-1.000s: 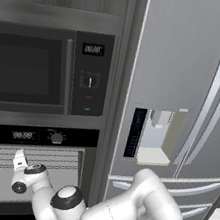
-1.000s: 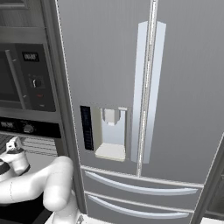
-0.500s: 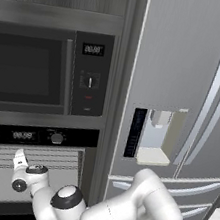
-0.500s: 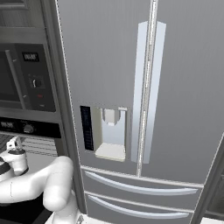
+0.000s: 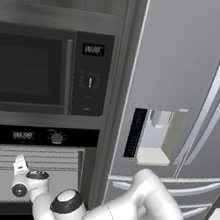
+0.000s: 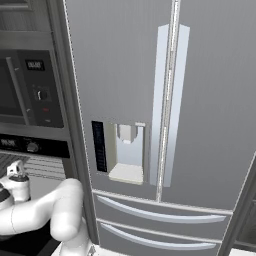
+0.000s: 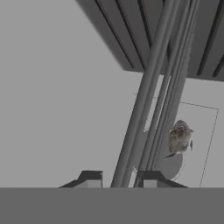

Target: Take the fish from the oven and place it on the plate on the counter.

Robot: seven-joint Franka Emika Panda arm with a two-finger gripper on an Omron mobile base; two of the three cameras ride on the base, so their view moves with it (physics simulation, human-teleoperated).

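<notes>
My arm reaches into the open oven [image 5: 31,170], below the microwave [image 5: 42,73] and left of the big steel fridge [image 5: 185,94]. In the left base view my pincer [image 5: 19,163] is inside the oven cavity, in front of the wire racks [image 5: 48,155]; in the right base view my pincer [image 6: 15,167] stands at the left edge, beside the oven's control strip with one knob [image 6: 32,147].

In the hand view my two dark fingertips [image 7: 89,178] rise at the bottom, and a bundle of rack bars [image 7: 153,100] runs up between and past them. The tips stand a little apart, and I see the bars in the gap, but I cannot tell if they press on the bars or are only close to them. I have no hold on the fish.

The fish [image 7: 179,139] lies to the right of the rack bars in the hand view, small and grey-brown, on the wire rack, seen edge-on, with the oven's pale back wall and its round grey part behind. The bars partly cover the round part. The fish is near my right fingertip but apart from it, further in and to the side.
</notes>
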